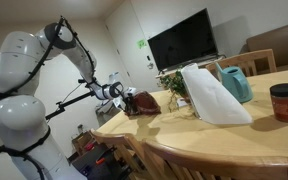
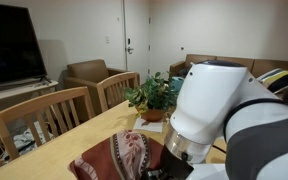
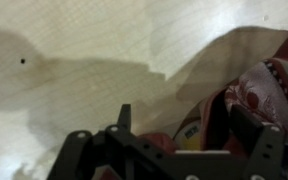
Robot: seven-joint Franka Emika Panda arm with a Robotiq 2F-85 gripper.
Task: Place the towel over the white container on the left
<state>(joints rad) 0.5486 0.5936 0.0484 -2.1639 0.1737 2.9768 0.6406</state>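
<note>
Room with pale walls. A dark TV stands on a cabinet by one wall. A white door stands behind a brown armchair. Wooden chairs line the wooden table's edge.

In an exterior view the gripper is too small to read its jaw position. In an exterior view the robot arm hides the near corner of the table; the bottom edge cuts the towel. The wrist view is blurred; its right edge crops the towel.
</note>
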